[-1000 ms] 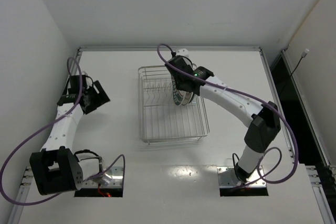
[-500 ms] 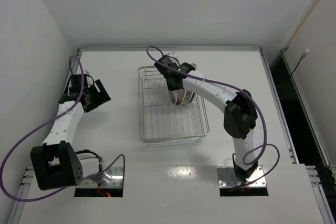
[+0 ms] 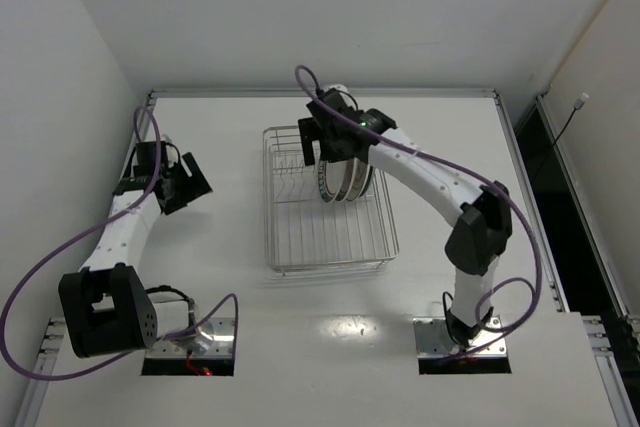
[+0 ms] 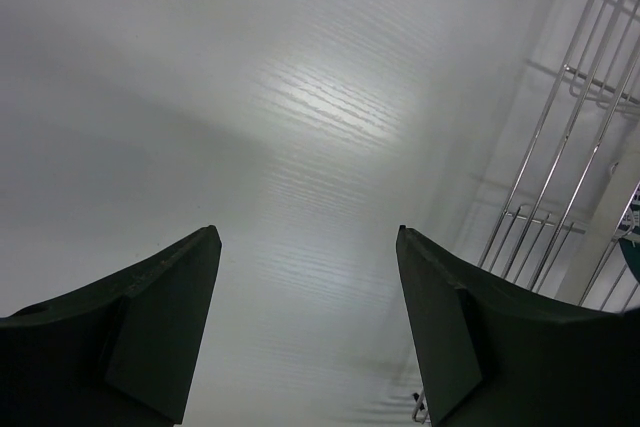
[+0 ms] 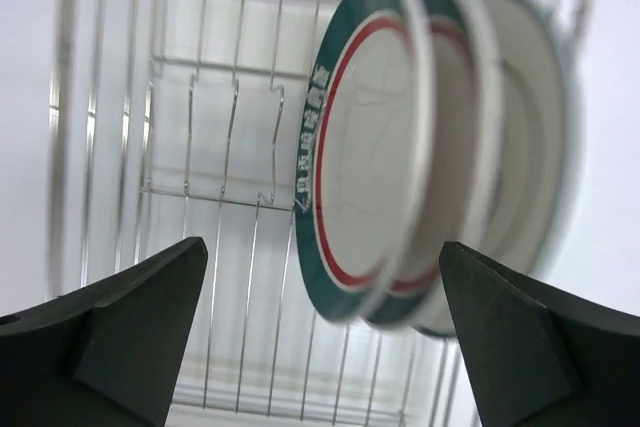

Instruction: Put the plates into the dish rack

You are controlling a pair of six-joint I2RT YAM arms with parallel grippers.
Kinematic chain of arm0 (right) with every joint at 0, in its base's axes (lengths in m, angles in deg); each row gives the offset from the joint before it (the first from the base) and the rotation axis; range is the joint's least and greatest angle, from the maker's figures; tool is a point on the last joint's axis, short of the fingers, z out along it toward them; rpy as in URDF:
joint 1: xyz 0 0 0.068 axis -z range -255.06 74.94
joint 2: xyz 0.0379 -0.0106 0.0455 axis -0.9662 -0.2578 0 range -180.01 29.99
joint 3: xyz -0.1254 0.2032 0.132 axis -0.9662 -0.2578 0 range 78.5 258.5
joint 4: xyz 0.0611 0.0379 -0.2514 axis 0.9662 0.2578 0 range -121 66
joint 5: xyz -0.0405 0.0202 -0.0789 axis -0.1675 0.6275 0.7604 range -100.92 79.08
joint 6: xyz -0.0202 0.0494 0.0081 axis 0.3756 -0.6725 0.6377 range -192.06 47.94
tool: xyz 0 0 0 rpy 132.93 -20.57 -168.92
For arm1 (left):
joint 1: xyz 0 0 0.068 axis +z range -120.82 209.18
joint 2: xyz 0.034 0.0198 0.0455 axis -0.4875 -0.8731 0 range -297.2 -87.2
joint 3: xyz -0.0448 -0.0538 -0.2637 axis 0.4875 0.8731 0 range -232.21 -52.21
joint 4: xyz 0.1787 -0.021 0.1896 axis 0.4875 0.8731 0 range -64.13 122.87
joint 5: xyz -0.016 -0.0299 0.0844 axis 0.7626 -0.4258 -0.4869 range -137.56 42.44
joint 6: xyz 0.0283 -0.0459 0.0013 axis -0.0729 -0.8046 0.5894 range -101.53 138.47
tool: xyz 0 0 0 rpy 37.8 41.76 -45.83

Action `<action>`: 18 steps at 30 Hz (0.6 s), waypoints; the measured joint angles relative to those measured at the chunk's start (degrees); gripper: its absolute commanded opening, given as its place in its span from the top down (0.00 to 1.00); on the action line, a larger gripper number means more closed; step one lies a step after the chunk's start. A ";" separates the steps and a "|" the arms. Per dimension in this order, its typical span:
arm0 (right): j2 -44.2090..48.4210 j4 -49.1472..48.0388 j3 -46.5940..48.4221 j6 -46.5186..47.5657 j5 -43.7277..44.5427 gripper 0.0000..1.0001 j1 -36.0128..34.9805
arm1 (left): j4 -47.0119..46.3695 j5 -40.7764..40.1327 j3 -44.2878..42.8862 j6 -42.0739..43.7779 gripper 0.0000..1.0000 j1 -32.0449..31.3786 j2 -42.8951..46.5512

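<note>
R gripper [image 5: 322,247] open wide, empty — plates [image 5: 400,147] stand on edge in the dish rack [image 3: 330,265] just ahead of it; L gripper [image 4: 308,237] open, empty — rack to its right.

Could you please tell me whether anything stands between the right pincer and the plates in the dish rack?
Nothing visible does. The open right pincer faces the rimmed plates directly; they stand upright in the dish rack, with only bare wire dividers beside them.
</note>
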 measured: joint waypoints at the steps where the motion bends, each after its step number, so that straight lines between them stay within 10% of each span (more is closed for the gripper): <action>1: 1.62 1.11 0.81 0.68 0.22 0.00 0.02 | 0.02 0.02 0.00 0.00 0.32 0.00 -0.15; 9: 21.88 5.03 -2.03 5.90 2.75 0.00 1.92 | 0.00 0.66 0.00 0.22 0.32 0.02 -0.83; 18: 50.97 -3.13 -27.58 10.01 -1.16 0.00 2.99 | -0.11 2.05 0.00 0.63 0.32 0.00 -2.05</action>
